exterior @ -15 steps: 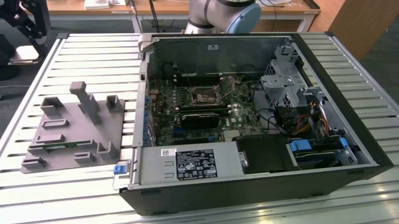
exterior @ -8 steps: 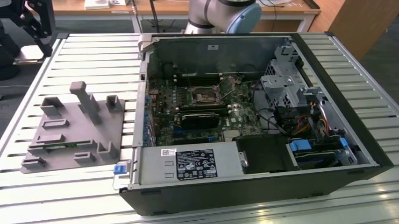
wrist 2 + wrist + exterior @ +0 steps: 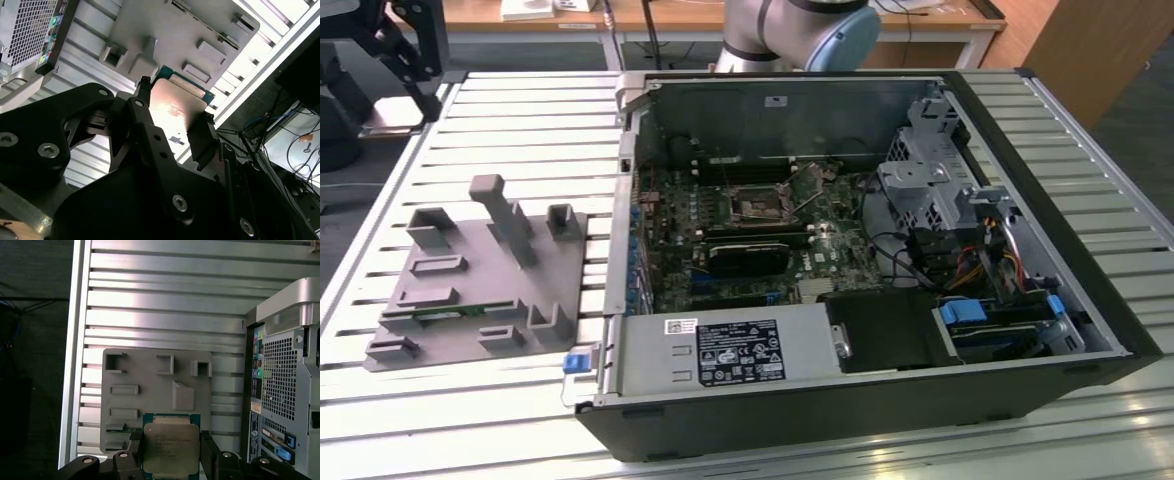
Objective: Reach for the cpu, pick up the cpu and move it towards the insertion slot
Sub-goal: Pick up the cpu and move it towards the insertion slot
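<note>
In both wrist views the cpu [image 3: 170,442] [image 3: 175,102], a flat square chip with a silvery top and a green rim, sits between the two black fingers of my gripper [image 3: 171,452] [image 3: 172,117]. The gripper is shut on the cpu's opposite edges. It hangs well above the grey fixture plate [image 3: 150,375] on the slatted table. The insertion slot [image 3: 758,203], a dark square socket with a metal frame, lies on the motherboard inside the open computer case in the exterior view.
The open black computer case [image 3: 1067,330] takes up the exterior view's right, with a long black card [image 3: 744,258] below the socket and drive cages beside it. The grey fixture [image 3: 480,280], with upright posts and a green strip [image 3: 447,312], lies at the left on the slatted aluminium table [image 3: 520,110].
</note>
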`<state>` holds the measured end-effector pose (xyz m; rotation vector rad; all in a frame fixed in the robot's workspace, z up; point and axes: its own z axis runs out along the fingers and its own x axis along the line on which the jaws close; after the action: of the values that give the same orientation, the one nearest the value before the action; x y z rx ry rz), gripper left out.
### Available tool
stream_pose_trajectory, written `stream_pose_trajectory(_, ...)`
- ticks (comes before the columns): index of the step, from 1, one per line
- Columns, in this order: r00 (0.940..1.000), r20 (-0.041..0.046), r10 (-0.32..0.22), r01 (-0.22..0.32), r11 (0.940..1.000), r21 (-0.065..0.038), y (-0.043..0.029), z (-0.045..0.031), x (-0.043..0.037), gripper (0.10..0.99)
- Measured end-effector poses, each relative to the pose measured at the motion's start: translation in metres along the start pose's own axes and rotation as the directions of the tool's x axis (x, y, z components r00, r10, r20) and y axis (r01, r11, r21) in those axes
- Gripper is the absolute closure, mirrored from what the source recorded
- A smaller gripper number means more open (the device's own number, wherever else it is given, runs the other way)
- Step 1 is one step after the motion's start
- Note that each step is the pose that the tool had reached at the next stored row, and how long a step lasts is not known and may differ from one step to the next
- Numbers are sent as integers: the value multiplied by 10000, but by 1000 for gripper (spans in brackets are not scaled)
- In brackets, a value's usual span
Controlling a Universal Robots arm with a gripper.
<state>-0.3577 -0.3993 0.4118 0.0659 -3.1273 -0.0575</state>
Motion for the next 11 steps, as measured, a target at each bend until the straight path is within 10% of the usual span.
stream_pose_trajectory(11, 10000, -4, 0, 0, 10000, 0, -3, -3, -83, 541)
